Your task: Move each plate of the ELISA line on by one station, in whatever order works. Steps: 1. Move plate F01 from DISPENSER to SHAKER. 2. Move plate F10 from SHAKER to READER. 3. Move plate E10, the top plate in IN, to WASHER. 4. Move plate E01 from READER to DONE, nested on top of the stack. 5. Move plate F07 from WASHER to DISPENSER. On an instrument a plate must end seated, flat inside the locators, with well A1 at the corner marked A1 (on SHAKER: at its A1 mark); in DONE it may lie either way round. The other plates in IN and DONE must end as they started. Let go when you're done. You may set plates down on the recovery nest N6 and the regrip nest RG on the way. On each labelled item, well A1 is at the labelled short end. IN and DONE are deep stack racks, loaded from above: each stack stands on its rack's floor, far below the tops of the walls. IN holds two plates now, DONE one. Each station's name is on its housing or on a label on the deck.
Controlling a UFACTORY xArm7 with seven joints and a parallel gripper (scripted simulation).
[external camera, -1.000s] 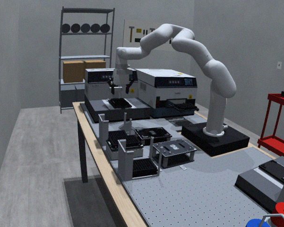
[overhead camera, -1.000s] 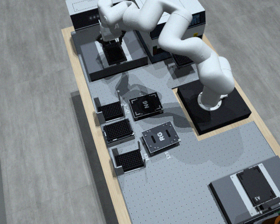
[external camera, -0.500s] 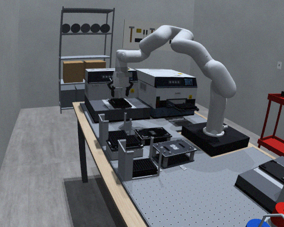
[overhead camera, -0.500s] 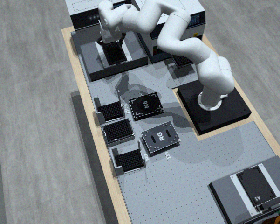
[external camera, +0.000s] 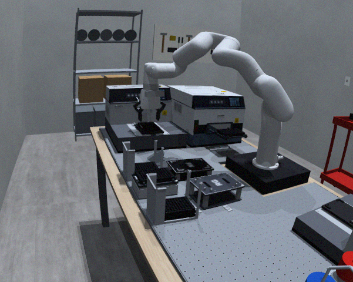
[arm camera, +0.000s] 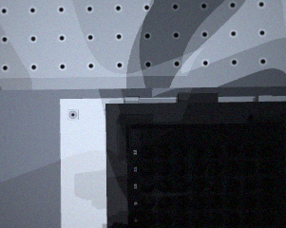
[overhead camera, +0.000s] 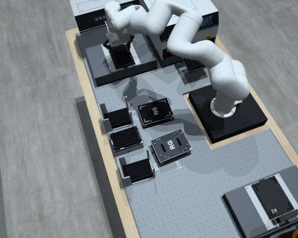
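My gripper [overhead camera: 119, 46] is open and empty, and hovers just above a black well plate [overhead camera: 122, 58] seated between white strips on the platform of the back-left instrument [overhead camera: 120, 64]. In the exterior view the fingers [external camera: 148, 116] stand on either side, above the plate [external camera: 148, 128]. The wrist view shows the plate's corner [arm camera: 204, 166] beside a white strip [arm camera: 83, 161]. Another plate [overhead camera: 194, 64] lies on the tray of the back-right instrument. Along the left edge, plates sit in a far rack [overhead camera: 117, 117], a middle station [overhead camera: 125, 138] and a near rack [overhead camera: 138, 169]. I cannot read the plate labels.
Nest N6 [overhead camera: 155, 111] and nest RG [overhead camera: 171, 146] stand empty mid-deck. An instrument at the front right has an empty black nest [overhead camera: 271, 196]. The arm's black base [overhead camera: 227, 115] is at the right. The racks' tall walls [external camera: 155, 197] rise at the left edge.
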